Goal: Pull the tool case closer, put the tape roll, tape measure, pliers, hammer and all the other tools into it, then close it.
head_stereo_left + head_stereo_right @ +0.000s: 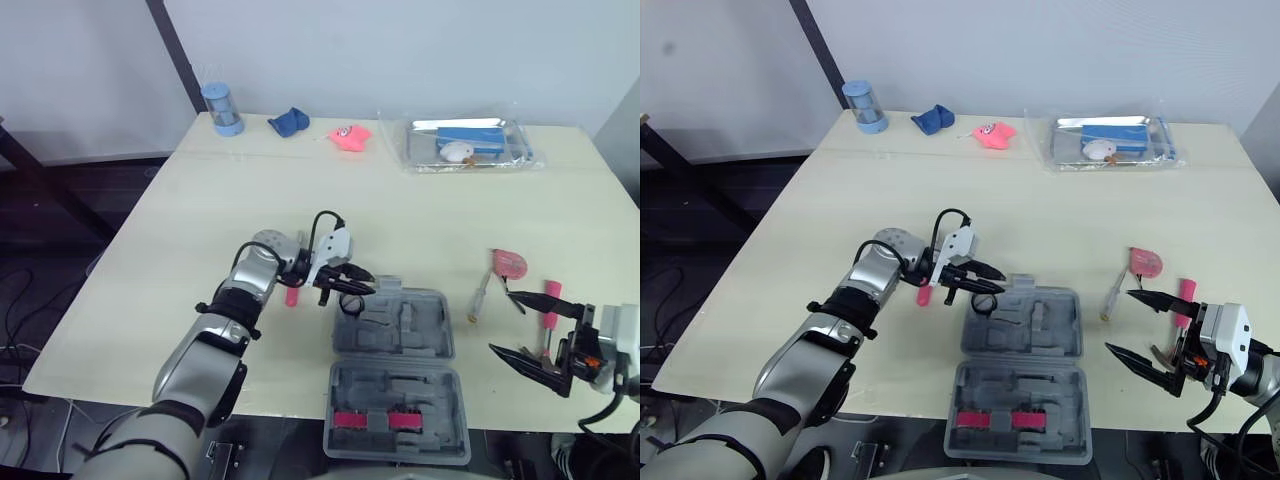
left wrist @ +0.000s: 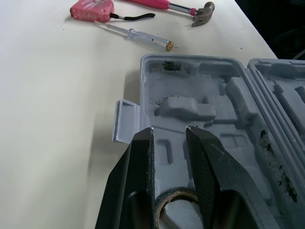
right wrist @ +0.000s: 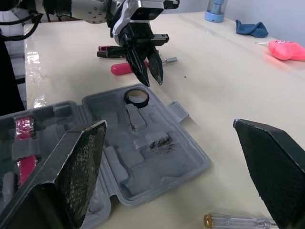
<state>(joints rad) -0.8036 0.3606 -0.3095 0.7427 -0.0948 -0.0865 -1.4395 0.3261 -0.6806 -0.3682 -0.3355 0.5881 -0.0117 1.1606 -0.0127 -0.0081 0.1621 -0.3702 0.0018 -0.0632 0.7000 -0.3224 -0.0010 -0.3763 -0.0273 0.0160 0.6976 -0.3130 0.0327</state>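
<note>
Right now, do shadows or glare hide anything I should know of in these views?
Right wrist view: glare streaks the table by its edge, hiding nothing. Left wrist view: the case throws a soft shadow beside its latch, and the roll lies shaded below the left hand. Left eye view: glints on the bag at the table's back.

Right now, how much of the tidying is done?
The open tool case sits close, and the tape roll lies in it under the left hand. The right hand is open and empty. Waiting on the table: tape measure, screwdriver, hammer, pliers; then closing.
</note>
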